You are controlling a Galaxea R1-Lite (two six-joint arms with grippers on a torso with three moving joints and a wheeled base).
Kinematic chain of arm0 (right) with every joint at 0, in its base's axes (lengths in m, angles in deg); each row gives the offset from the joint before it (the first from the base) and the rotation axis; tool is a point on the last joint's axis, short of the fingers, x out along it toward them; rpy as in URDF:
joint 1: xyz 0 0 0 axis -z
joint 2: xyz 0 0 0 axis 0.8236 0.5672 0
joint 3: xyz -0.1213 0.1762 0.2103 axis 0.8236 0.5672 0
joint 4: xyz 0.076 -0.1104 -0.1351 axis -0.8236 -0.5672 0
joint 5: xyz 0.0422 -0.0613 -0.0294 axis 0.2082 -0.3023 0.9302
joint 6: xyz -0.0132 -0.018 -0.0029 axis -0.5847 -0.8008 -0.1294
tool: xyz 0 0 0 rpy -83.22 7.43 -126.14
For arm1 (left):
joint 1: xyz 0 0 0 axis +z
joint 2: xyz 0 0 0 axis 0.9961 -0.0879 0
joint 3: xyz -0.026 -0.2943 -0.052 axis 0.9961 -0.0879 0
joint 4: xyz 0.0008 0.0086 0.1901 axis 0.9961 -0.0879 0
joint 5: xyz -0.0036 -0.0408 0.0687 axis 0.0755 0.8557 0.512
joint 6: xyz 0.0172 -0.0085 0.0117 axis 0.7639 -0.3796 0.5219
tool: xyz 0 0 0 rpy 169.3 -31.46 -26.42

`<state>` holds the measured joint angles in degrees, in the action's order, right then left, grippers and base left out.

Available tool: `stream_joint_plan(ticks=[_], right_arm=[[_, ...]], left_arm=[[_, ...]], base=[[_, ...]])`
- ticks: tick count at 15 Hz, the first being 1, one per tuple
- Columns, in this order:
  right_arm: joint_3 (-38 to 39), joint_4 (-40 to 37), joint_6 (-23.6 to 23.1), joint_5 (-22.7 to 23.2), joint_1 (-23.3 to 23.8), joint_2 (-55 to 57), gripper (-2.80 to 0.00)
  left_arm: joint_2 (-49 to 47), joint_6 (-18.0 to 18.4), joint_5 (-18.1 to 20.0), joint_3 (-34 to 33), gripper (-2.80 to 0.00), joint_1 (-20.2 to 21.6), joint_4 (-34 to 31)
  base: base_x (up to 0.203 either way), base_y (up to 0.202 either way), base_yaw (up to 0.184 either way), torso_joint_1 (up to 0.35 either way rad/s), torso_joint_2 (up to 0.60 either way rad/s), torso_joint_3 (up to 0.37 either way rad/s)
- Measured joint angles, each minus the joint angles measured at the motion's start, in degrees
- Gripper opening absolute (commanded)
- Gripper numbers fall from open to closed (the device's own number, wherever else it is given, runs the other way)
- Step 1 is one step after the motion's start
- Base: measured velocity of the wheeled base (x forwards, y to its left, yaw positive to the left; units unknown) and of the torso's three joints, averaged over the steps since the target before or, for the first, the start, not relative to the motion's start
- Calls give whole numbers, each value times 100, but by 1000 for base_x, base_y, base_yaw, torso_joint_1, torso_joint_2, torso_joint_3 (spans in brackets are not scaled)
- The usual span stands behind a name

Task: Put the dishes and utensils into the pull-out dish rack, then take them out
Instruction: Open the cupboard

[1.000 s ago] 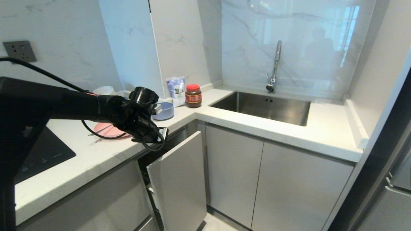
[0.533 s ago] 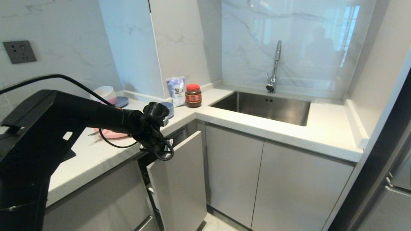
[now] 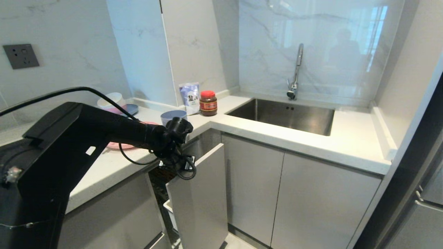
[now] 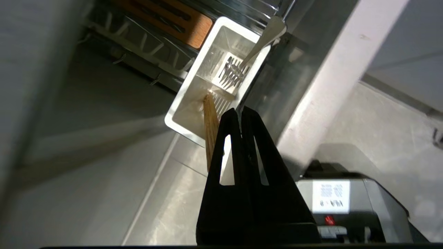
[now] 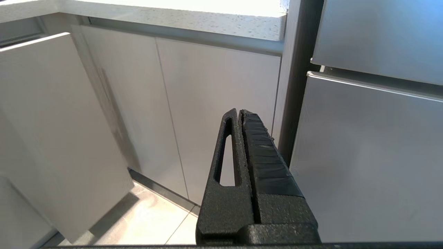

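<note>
White speckled stone counter [image 3: 114, 162], clenched left end effector [image 4: 241, 112] beside ridged wooden chopsticks [image 4: 209, 128] in slotted white plastic cup [image 4: 193, 100].

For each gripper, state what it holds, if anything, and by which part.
The left gripper is shut on nothing, beside the chopsticks in the white cutlery cup. The right gripper is shut and holds nothing.

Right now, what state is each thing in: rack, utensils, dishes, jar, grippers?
pull-out dish rack: pulled out.
cutlery cup: holds fork and chopsticks.
fork: leaning in cup, tines down.
chopsticks: standing in cup.
pink plate: flat on counter.
blue-grey bowl: upright on counter.
jar: lid on.
left gripper: shut, over the cup.
right gripper: shut, parked.
</note>
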<state>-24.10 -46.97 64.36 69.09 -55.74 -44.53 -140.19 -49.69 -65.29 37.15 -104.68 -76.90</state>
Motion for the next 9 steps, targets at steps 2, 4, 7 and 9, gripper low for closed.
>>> stream_joint_plan(ticks=[2,4,7,9], right_arm=[[0,0,0,0,0,0,-280],[0,0,0,2,0,0,-280],[0,0,0,1,0,0,-280],[0,0,-1,2,2,0,-280]], left_arm=[[13,-96,15,-6,-280,-101,-65],[68,-197,53,-50,-280,-278,-148],[110,-339,253,-144,-280,-490,-156],[127,-444,390,-186,-280,-611,-152]], base=[[0,0,0,0,0,0],[0,0,0,0,0,0],[0,0,0,0,0,0],[0,0,0,0,0,0]])
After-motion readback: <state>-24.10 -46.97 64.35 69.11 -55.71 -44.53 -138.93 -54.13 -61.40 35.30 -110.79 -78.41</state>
